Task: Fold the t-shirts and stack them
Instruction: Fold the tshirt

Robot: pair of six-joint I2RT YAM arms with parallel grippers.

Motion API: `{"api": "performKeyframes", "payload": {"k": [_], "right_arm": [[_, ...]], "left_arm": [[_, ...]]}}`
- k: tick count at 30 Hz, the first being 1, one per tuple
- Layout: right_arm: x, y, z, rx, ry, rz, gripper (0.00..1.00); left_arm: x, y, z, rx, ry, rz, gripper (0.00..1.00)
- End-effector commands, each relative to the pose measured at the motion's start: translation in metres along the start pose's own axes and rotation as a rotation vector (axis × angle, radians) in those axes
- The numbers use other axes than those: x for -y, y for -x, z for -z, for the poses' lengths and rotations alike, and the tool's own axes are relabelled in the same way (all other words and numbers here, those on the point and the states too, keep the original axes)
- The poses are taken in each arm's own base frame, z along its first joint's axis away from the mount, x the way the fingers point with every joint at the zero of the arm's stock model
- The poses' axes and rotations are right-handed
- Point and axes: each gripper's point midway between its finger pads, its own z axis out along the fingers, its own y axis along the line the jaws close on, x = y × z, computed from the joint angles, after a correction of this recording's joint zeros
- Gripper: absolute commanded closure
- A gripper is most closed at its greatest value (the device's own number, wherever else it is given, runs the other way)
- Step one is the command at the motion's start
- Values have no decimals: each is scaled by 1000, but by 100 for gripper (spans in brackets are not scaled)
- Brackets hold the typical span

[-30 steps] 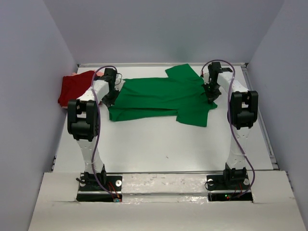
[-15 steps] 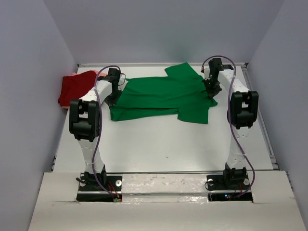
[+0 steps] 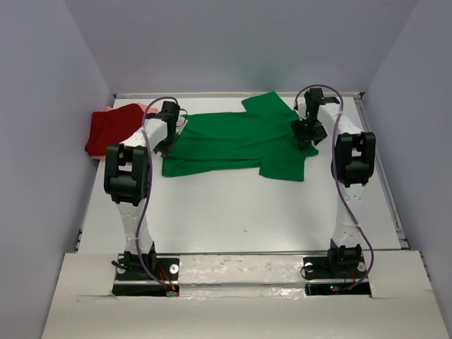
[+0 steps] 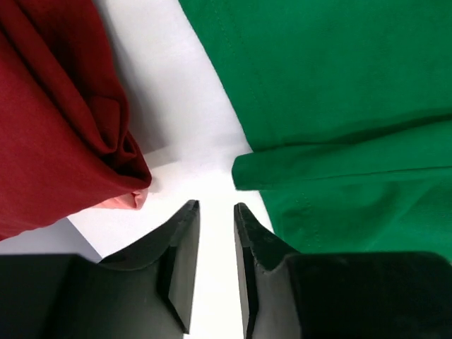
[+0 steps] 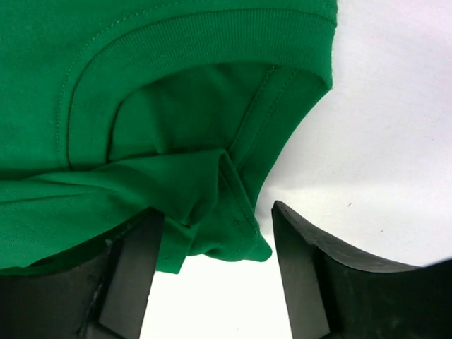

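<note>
**Dark red t-shirt** (image 3: 113,127): bunched heap on the desk (image 3: 233,205), left of the left end effector. In the left wrist view its folded edge (image 4: 63,127) lies ahead-left of the fingertips, apart from them.

**Pale pink t-shirt** (image 4: 131,201): only a sliver shows under the dark red one, just ahead of the left finger.

**Left arm** (image 3: 127,173): rises from its base and bends sharply at the elbow. The forearm reaches toward the far side and the wrist tips down.

**Left end effector** (image 3: 166,143): low over the desk, jaws parted by a narrow gap and gripping nothing. In its wrist view (image 4: 215,208) bare desk shows between the fingers.

**Green t-shirt** (image 3: 240,141): spread sideways between the two end effectors. The hem end is toward the left one and the collar toward the right one, with one sleeve on the far side and one on the near side. A doubled hem corner (image 4: 339,106) lies just ahead-right of the left end effector.

**Right end effector** (image 3: 305,138): pointed down at the collar end, jaws spread wide and clamping nothing. In its wrist view (image 5: 215,210) a rumpled fold of the collar (image 5: 141,106) lies between the fingers. The fold sits against the left finger and clear of the right one.

**Right arm** (image 3: 353,159): mirrors the left, with the elbow raised, the forearm reaching toward the far side and the wrist bent down.
</note>
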Motion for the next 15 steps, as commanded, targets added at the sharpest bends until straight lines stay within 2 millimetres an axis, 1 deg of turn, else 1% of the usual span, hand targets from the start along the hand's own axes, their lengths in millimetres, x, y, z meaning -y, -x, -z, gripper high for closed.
{"api": "performKeyframes", "payload": {"k": [1, 2, 4, 6, 7, 8, 9, 10, 11, 12, 13, 14, 15], "right_arm": [[9, 12, 14, 48, -29, 0, 30], [9, 12, 15, 50, -31, 0, 29], [10, 14, 19, 59, -35, 2, 28], [12, 17, 27, 77, -42, 3, 28], [13, 19, 31, 83, -46, 5, 28], [15, 21, 39, 95, -55, 4, 27], [17, 24, 44, 108, -62, 6, 27], [17, 23, 49, 111, -62, 6, 27], [18, 26, 59, 131, -69, 4, 27], [19, 28, 65, 143, -72, 5, 27], [20, 29, 71, 155, -75, 4, 27], [21, 30, 83, 175, -81, 3, 27], [21, 31, 89, 187, -84, 2, 27]], "left_arm": [[-11, 7, 10, 17, 54, 14, 60], [-11, 7, 11, 21, 55, 17, 54], [-14, 9, 16, 29, 69, 24, 48], [-14, 8, 18, 22, 78, 19, 41], [-17, 7, 21, 21, 98, 20, 38], [-19, 7, 24, 22, 109, 17, 20], [-24, 6, 29, 27, 134, 21, 14], [-27, 7, 34, 34, 149, 26, 12], [-31, 7, 40, 42, 159, 32, 10], [-37, 11, 53, 72, 173, 47, 9], [-40, 14, 61, 93, 174, 53, 8], [-41, 14, 68, 104, 170, 57, 6], [-40, 20, 80, 146, 138, 68, 4]]}}
